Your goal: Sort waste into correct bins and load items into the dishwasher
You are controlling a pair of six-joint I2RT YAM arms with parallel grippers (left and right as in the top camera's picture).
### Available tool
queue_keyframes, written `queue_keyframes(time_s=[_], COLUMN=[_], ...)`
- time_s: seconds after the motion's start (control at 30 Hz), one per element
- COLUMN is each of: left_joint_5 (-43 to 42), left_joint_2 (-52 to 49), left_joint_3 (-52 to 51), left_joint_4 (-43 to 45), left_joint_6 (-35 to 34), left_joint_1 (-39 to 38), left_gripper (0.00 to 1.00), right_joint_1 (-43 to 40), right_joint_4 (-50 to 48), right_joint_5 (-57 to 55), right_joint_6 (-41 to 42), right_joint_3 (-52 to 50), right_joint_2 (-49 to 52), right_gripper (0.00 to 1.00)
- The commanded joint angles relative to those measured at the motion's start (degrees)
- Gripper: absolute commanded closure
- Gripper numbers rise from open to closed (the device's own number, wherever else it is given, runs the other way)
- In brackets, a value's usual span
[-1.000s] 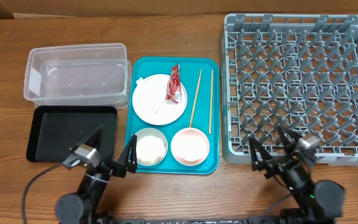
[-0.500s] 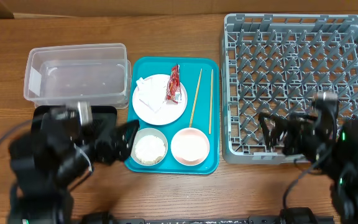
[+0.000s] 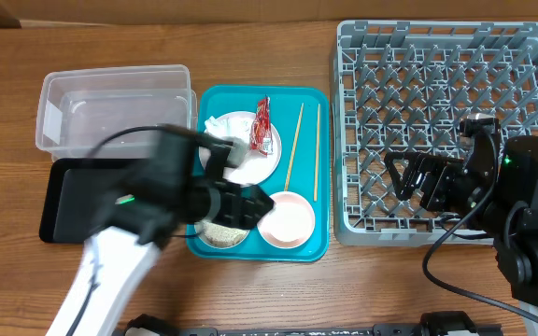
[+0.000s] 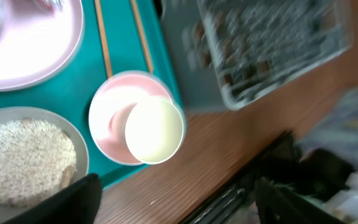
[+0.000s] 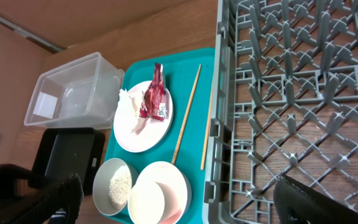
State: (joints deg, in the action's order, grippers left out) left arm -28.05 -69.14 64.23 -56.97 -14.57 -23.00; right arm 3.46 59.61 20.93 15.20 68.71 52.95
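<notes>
On the teal tray [image 3: 304, 101] a white plate [image 3: 241, 159] holds a crumpled napkin [image 3: 219, 126] and a red sauce packet [image 3: 262, 126]. Two chopsticks [image 3: 294, 145] lie beside it. A pink bowl [image 3: 286, 222] holds a small white cup [image 4: 154, 129]. The greyish bowl with rice [image 4: 23, 162] stands to its left, partly hidden in the overhead view. My left gripper [image 3: 250, 205] is open and empty above the two bowls. My right gripper [image 3: 414, 182] is open and empty over the front part of the grey dish rack [image 3: 446, 84].
The clear tub [image 3: 115, 73] stands at the back left, with the black tray [image 3: 68, 201] in front of it. Both lie left of the teal tray. The dish rack fills the right side, and bare wooden table runs along the front edge.
Both arms have swung in: the left over the tray's bowls, the right up over the rack's front. The items have not moved.
</notes>
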Motion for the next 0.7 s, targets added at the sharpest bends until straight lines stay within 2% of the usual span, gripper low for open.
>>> queue_keyframes(time_s=[0.0, 0.07, 0.17, 0.27, 0.33, 0.37, 0.53, 0.67], left_joint_5=[21.92, 27.15, 28.06, 28.02, 28.0, 28.0, 24.44, 13.88], left_joint_2=[-6.91, -11.52, -17.97, -23.26, -24.39, -24.35, -20.98, -16.61], left_joint_3=[0.74, 0.74, 0.74, 0.76, 0.98, 1.2, 6.58, 13.86], left_joint_4=[1.09, 2.16, 4.76, 6.54, 6.64, 6.51, 2.23, -3.52], left_joint_6=[-3.78, -6.4, -6.97, -8.0, -9.05, -9.31, -8.13, -3.15], left_joint_1=[-9.7, -13.07, -15.58, -16.02, -15.54, -15.17, -12.46, -6.8], left_gripper=[0.24, 0.24, 0.26, 0.57, 0.87, 0.96, 0.96, 0.96], right_joint_1=[-0.11, -0.11, -0.11, -0.11, -0.11, -0.11, -0.11, -0.11], right_joint_4=[-0.26, 0.09, 0.76, 1.16, 1.22, 1.22, 1.16, 1.18], right_joint_5=[-0.24, -0.24, -0.26, -0.24, -0.26, -0.26, -0.24, 0.13], right_joint_6=[0.09, 0.09, 0.07, 0.07, 0.07, 0.07, 0.07, 0.02], right_joint_3=[1.79, 1.79, 1.79, 1.79, 1.79, 1.79, 1.79, 1.79], right_joint_2=[-0.24, -0.26, -0.24, -0.15, -0.15, -0.15, -0.15, -0.15], right_gripper=[0.0, 0.0, 0.0, 0.0, 0.0, 0.0, 0.0, 0.0])
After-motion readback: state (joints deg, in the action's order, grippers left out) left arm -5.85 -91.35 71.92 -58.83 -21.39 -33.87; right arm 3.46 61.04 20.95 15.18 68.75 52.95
